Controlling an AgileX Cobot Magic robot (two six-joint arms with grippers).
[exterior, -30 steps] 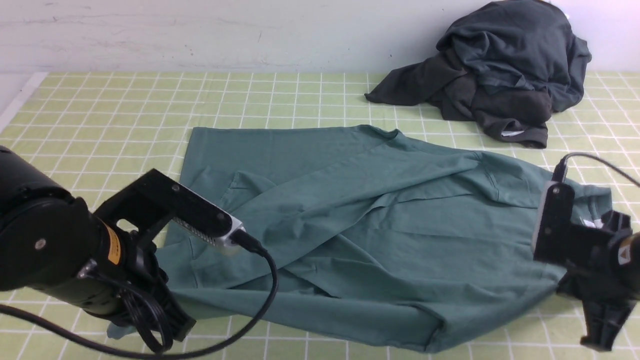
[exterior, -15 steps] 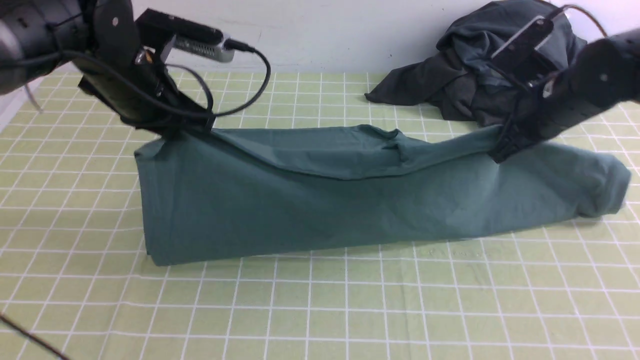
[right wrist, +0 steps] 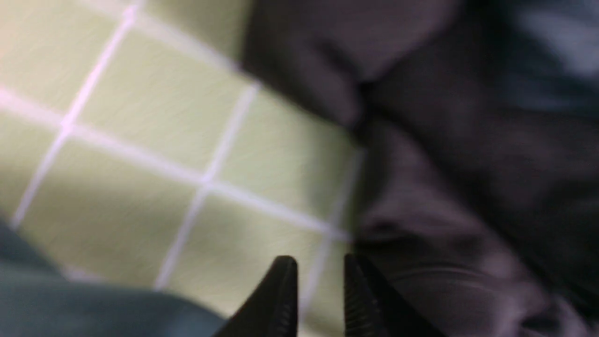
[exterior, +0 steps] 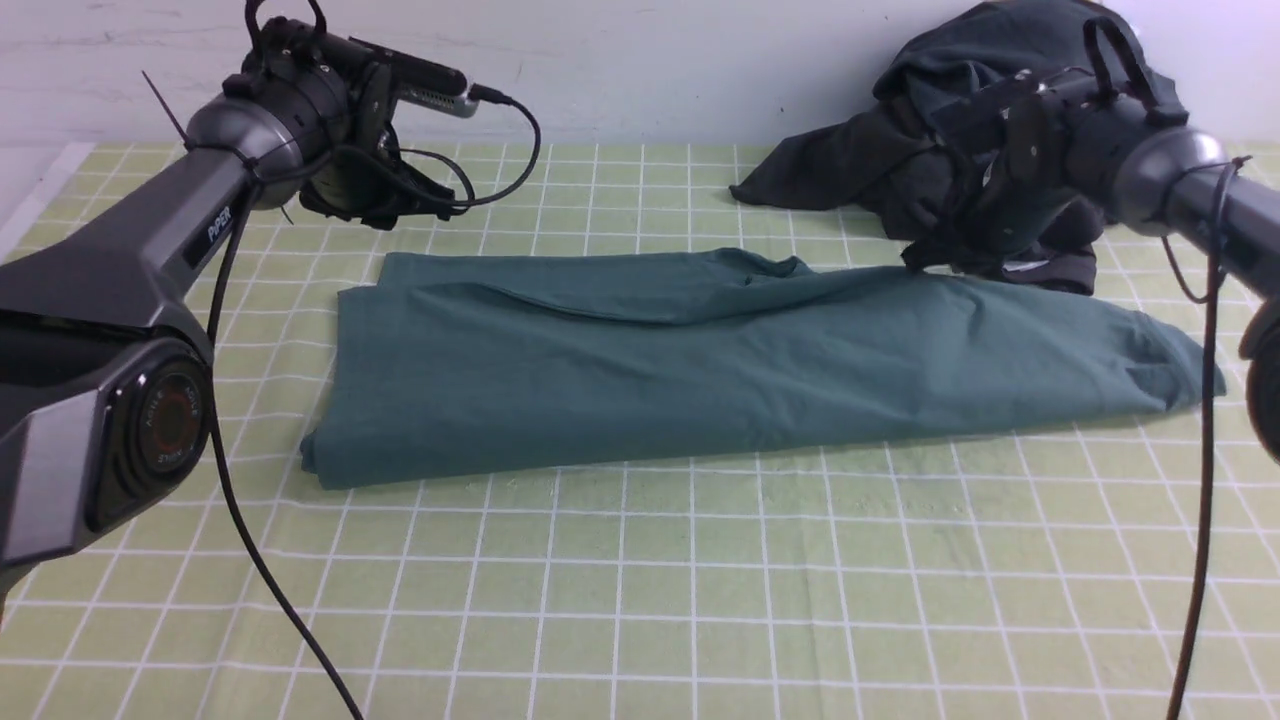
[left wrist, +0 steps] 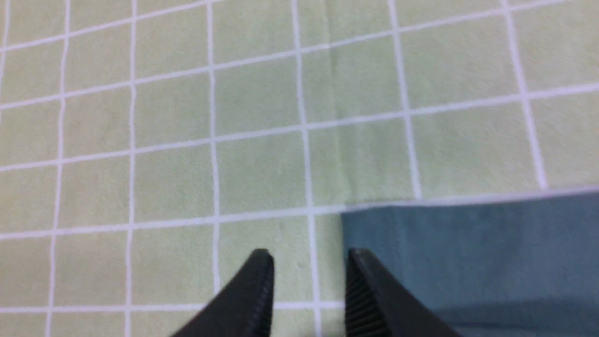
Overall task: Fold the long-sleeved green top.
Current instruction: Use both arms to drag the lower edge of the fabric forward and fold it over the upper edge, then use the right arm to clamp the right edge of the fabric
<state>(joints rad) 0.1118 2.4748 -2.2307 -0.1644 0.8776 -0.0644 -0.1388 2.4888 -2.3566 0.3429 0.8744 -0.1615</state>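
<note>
The green long-sleeved top (exterior: 740,370) lies flat on the checked cloth, folded over into a long band running left to right. My left gripper (exterior: 395,218) hovers just beyond its far left corner. In the left wrist view that gripper (left wrist: 309,255) is open with only tablecloth between the jaws, and the corner of the top (left wrist: 468,262) lies beside one finger. My right gripper (exterior: 915,262) is at the top's far edge towards the right. In the right wrist view it (right wrist: 318,262) is open and empty, over the cloth between the top (right wrist: 70,304) and the dark clothes.
A heap of dark charcoal-grey garments (exterior: 1000,150) lies at the back right against the wall, right beside my right gripper and close up in the right wrist view (right wrist: 468,164). The green checked tablecloth (exterior: 640,600) covers the table. The left arm's cable (exterior: 250,560) hangs low.
Both grippers carried the top's near edge up and over to the far side, folding it in half. Both then let go and opened, and the top settled flat.
</note>
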